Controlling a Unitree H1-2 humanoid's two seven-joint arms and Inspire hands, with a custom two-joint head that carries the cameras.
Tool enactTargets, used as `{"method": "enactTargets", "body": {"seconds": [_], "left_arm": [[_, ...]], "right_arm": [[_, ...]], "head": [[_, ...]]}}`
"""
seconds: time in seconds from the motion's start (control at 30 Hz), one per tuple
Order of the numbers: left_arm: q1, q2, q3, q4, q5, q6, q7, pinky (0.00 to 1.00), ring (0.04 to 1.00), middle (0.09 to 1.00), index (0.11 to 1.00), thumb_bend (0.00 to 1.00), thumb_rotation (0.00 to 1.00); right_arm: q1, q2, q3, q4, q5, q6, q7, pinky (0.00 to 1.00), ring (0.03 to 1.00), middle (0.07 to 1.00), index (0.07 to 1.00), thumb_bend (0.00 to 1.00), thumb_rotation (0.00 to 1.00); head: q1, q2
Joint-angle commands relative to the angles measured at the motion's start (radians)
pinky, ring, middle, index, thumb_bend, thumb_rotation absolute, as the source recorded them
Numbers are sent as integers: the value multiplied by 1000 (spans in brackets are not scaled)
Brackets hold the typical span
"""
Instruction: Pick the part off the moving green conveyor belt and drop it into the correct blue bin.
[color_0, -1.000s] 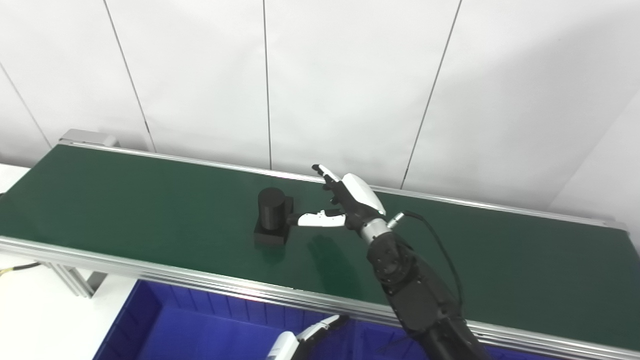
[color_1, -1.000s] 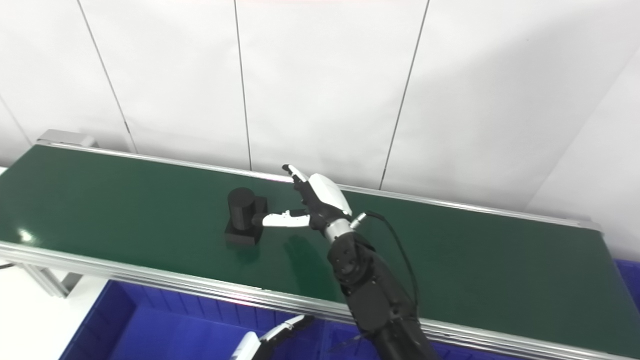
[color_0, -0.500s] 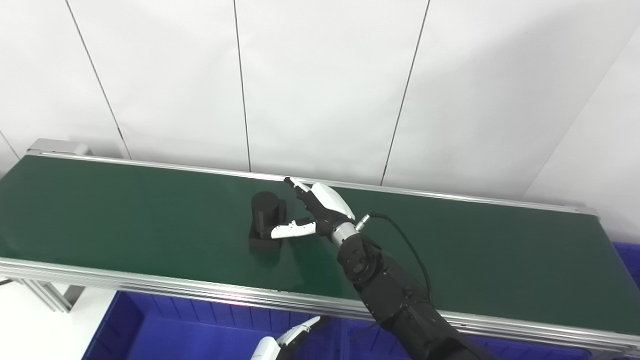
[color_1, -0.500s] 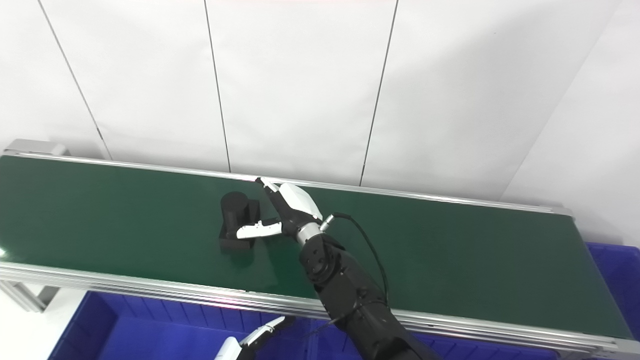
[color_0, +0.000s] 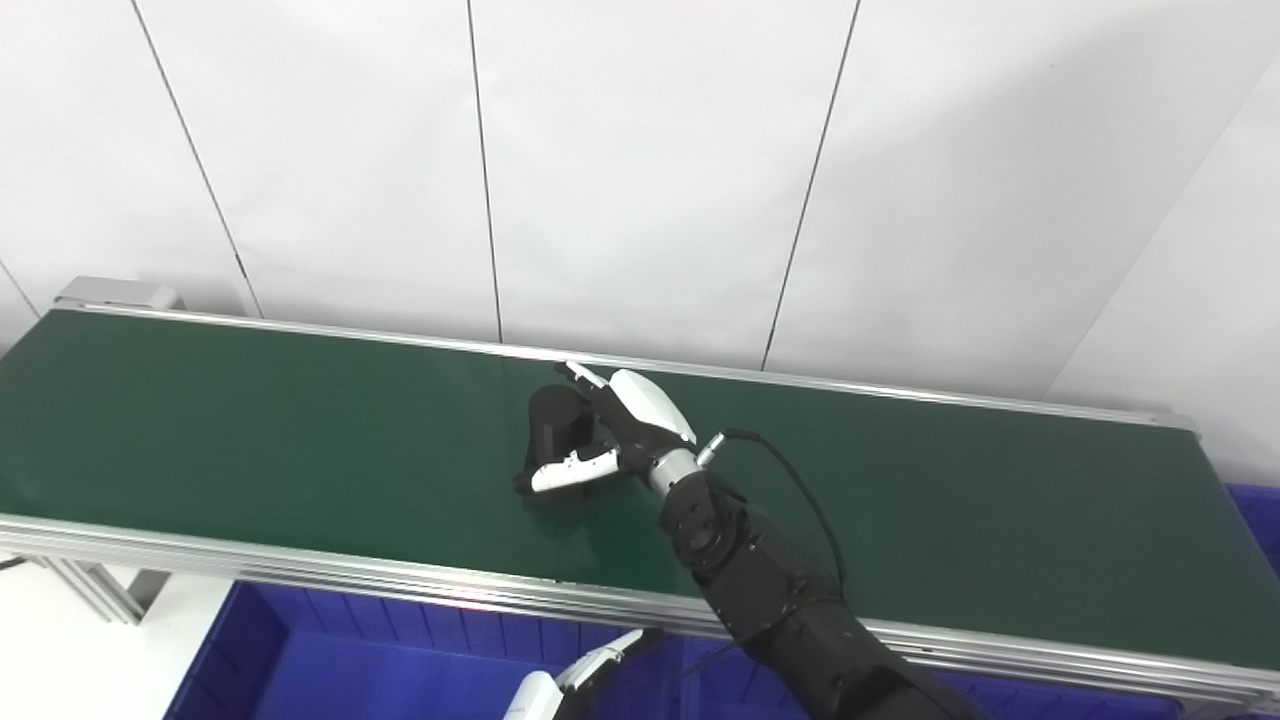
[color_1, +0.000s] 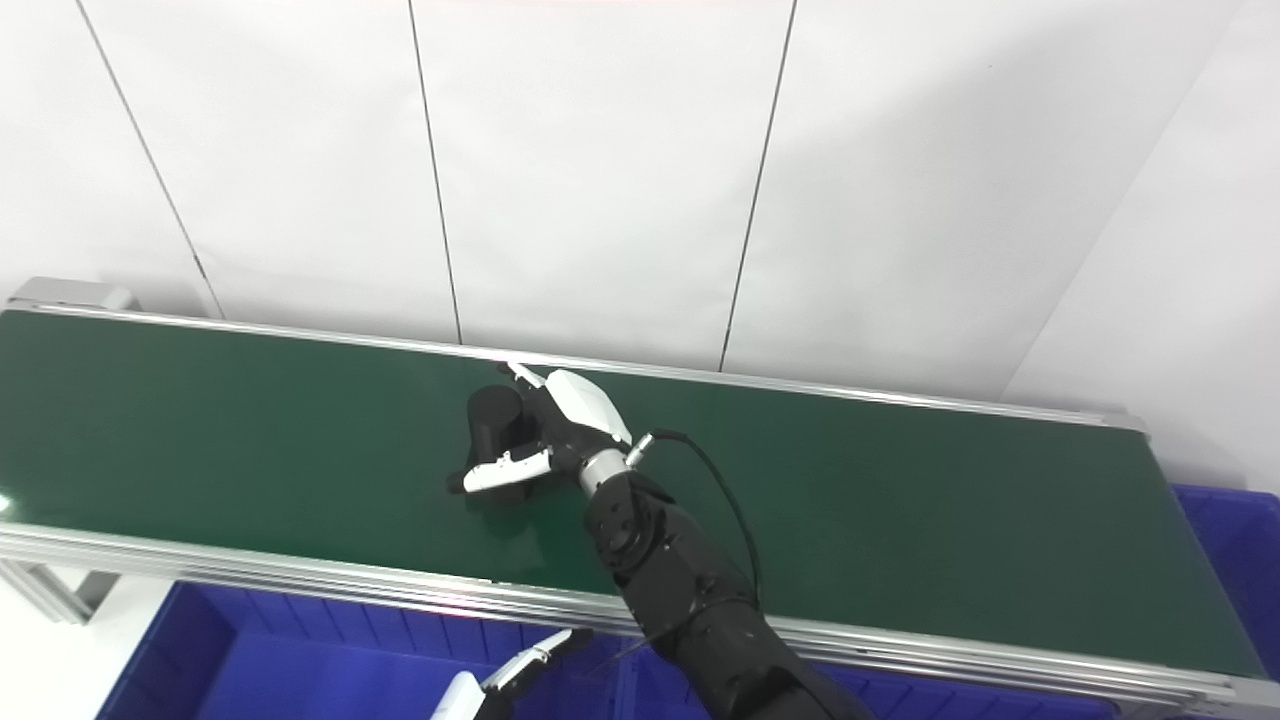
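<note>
What you can't see from here
The right hand (color_0: 625, 430) covers the black part's (color_0: 556, 420) right side, hiding the contact. Your left hand (color_0: 560, 688) and the blue bin (color_0: 330, 660) are cropped at the bottom edge.
</note>
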Motion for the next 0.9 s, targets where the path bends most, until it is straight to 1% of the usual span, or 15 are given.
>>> {"method": "enactTargets", "body": {"seconds": [0.0,0.03,0.1,0.13,0.17,0.2,0.27,0.3,0.33,0.37,0.4,0.47,0.53,0.77,0.87], "left_arm": [[-20,-6,10,-18,8,-30,23,784,830,841,850,760,996],[-21,-6,8,-16,11,-30,26,781,828,840,849,750,998],[-18,-6,13,-18,8,-30,18,785,830,843,851,745,1000],[-17,-7,15,-19,6,-30,16,785,830,843,851,745,1000],[-16,-7,15,-20,6,-30,16,786,831,844,852,742,1000],[-16,-9,14,-20,7,-30,20,787,832,844,852,741,1000],[-16,-10,13,-22,8,-30,22,782,828,842,850,738,1000],[-16,-9,14,-23,8,-30,21,791,832,845,854,735,1000],[-15,-10,14,-23,9,-30,25,795,834,847,856,734,1000],[-14,-12,15,-23,9,-30,29,790,830,842,851,734,997],[-12,-12,18,-25,4,-30,23,790,830,842,851,734,997],[-10,-12,21,-27,0,-30,16,802,838,848,858,739,996],[-8,-11,26,-28,-2,-30,13,797,834,846,857,751,1000],[-2,-2,41,-36,-8,-30,-4,799,839,853,863,773,999],[-2,3,40,-42,-5,-30,1,795,838,853,863,761,996]], "right_arm": [[-47,23,-10,2,17,-72,-39,752,855,916,918,944,350],[-46,27,-13,10,21,-79,-47,747,852,914,909,930,315],[-41,34,-19,25,27,-90,-76,694,805,881,860,834,129],[-39,38,-23,35,30,-96,-96,688,798,878,854,824,110],[-38,41,-26,42,32,-101,-111,637,727,847,822,767,45],[-36,44,-30,52,34,-107,-134,619,703,836,812,747,22],[-36,50,-35,75,36,-116,-178,550,527,750,756,577,5],[-37,52,-37,87,36,-119,-198,505,463,615,609,538,2],[-35,54,-38,91,35,-112,-217,486,437,560,549,522,0],[-34,55,-39,93,33,-107,-230,407,412,530,519,514,0],[-31,57,-41,88,31,-92,-248,407,412,530,519,514,0],[-26,59,-44,82,29,-69,-272,257,367,466,528,507,0],[-20,59,-47,79,30,-59,-291,207,397,494,495,511,0],[10,53,-65,67,41,-97,-349,212,388,491,497,511,0],[25,51,-76,44,47,-96,-362,166,413,498,487,514,0]], "head": [[1,3],[1,3],[1,6],[-1,9],[-1,9],[-1,11],[-1,12],[-1,12],[-3,18],[-3,18],[-6,20],[-8,24],[-10,27],[-21,39],[-25,46]]}}
